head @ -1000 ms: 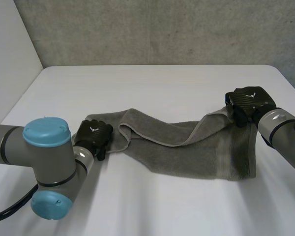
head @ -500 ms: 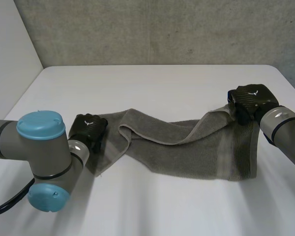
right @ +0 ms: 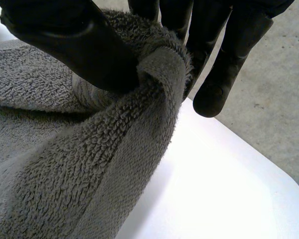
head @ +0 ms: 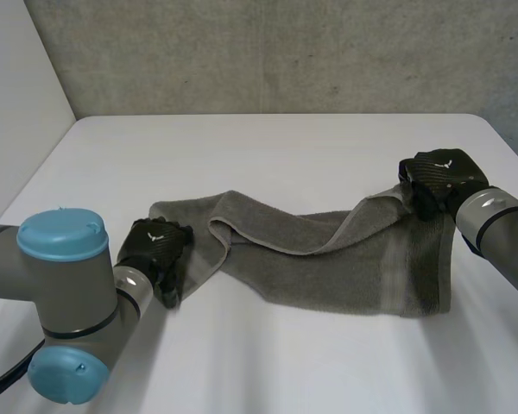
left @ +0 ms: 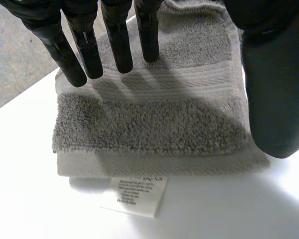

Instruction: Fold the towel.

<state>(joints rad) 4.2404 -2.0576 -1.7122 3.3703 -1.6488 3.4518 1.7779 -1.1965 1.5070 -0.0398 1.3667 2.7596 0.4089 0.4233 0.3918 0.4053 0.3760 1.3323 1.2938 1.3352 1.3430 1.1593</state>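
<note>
Here's the grey towel (head: 328, 259), strung out in a long, rumpled band across the white table (head: 268, 147), running from the left hand (head: 155, 250) over to the right hand (head: 439, 179). The left hand sits at the towel's left end, on the near side of the table. In the left wrist view its fingers (left: 119, 45) are straight and spread above the striped border, with the thumb (left: 271, 89) held well apart to one side, so there's no grip there. Whether the fingertips actually touch the cloth I can't tell. Just past that end of the towel, a small white label (left: 137, 195) lies flat on the table. Across at the right end, the right hand is at the far corner. In the right wrist view the thumb and fingers are closed on a rolled bit of the towel's edge, pinching it tight, and the cloth drapes down from the pinch onto the table. Between the two hands the towel's far edge is turned over on itself in a loose flap left of middle. The right end spreads wide toward the near side.
</note>
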